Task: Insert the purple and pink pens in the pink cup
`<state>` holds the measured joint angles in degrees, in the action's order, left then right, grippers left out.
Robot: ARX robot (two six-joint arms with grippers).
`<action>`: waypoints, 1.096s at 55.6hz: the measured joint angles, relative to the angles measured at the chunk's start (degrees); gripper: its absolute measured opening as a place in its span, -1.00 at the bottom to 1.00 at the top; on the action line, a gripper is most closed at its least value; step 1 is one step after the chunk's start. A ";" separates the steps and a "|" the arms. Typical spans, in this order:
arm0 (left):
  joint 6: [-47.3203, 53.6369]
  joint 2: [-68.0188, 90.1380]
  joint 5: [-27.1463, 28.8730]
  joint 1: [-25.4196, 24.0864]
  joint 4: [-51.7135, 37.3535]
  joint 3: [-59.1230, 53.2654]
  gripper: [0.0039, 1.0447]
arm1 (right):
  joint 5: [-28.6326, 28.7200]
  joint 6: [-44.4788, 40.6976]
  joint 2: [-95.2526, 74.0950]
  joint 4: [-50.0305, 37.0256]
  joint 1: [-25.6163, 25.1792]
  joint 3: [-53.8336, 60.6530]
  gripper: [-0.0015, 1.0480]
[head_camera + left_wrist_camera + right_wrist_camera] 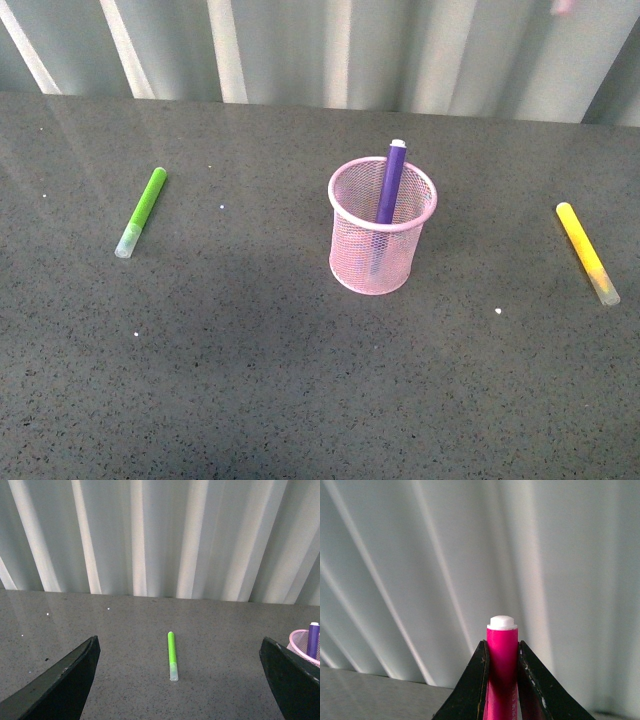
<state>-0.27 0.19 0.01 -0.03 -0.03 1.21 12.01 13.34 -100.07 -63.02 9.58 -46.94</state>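
the right arm's jaws are up above the table (300, 400), facing the ribbed wall (395, 555). they are clamped on the pink pen (502, 636), whose white end pokes up. the left arm's jaws hang high over the table, spread wide and holding nothing, with the green pen (172, 655) lying ahead of them. four pens in all: one pink, one purple pen (391, 182) standing tilted inside the single pink cup (383, 262), one green well left of the cup, and one yellow pen (586, 250) well right.
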 joint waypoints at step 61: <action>0.00 0.00 0.00 0.00 0.00 0.00 0.88 | 11.72 -3.48 -21.20 -9.29 10.67 -1.53 -0.79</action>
<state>-0.27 0.19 0.01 -0.03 -0.03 1.21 23.73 9.87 -121.27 -72.31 20.25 -48.47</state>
